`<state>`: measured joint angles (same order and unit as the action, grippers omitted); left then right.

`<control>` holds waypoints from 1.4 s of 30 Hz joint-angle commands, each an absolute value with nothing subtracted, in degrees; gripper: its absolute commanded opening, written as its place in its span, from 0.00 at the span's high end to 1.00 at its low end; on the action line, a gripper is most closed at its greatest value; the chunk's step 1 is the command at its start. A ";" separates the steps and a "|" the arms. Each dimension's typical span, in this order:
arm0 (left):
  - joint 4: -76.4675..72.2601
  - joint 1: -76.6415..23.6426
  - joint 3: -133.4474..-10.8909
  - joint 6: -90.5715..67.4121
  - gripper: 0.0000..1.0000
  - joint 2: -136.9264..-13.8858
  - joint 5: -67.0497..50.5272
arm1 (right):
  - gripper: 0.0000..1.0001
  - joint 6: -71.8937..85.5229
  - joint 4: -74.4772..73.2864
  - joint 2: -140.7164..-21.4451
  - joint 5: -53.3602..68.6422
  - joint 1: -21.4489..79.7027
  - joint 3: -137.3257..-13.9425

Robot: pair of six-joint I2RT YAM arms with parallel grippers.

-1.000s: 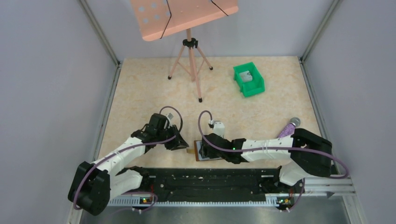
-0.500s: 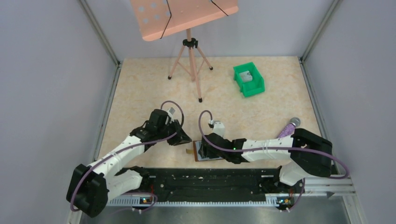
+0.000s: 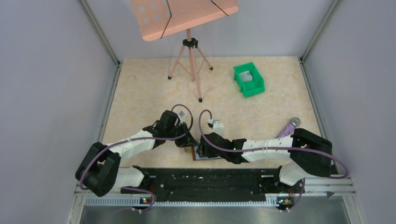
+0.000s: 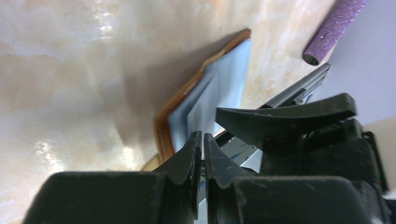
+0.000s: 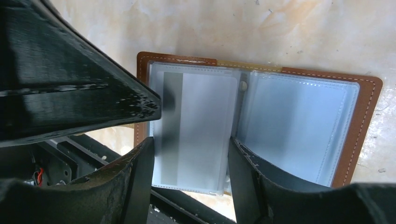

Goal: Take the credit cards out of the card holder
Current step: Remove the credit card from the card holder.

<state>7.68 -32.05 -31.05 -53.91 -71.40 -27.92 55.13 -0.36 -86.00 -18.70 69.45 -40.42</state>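
The brown card holder (image 3: 196,154) lies open at the table's near edge, with two blue-grey clear sleeves (image 5: 299,121). A light grey credit card (image 5: 201,126) with a dark stripe sits inside the left sleeve. My right gripper (image 3: 204,148) is closed on it, its fingers gripping that left sleeve (image 5: 190,144). My left gripper (image 3: 189,141) is at the card holder's left edge (image 4: 219,88); its jaws (image 4: 202,137) are nearly together with only a thin slit. I cannot tell whether a card edge is pinched there. One left finger (image 5: 93,102) overlaps the sleeve's left edge.
A green bin (image 3: 249,79) with a grey item inside stands at the back right. A pink music stand on a tripod (image 3: 189,60) is at the back. A purple cylinder (image 3: 287,127) lies on the right. A black rail (image 3: 205,179) runs along the near edge.
My left arm has swung right up to the card holder's left edge, and its jaws have closed to a slit. The right arm and card holder stayed put.
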 commanded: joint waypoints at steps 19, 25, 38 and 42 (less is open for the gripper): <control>5.15 -32.28 -27.56 -51.89 0.94 -71.82 -25.04 | 0.53 57.38 6.59 -82.71 -18.83 68.62 -36.38; 2.83 -32.48 -26.81 -52.38 0.94 -73.55 -25.63 | 0.53 57.38 8.00 -82.21 -18.23 68.58 -35.86; 3.08 -33.09 -28.12 -52.30 0.94 -74.66 -26.15 | 0.52 56.34 9.49 -84.67 -15.45 68.60 -37.26; 3.15 -33.15 -28.12 -52.68 0.94 -74.06 -26.42 | 0.46 56.33 8.18 -85.26 -15.19 68.64 -38.02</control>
<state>4.51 -32.80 -27.20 -52.82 -74.56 -25.96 56.66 6.85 -84.60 -15.59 69.08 -35.99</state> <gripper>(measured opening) 0.061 0.537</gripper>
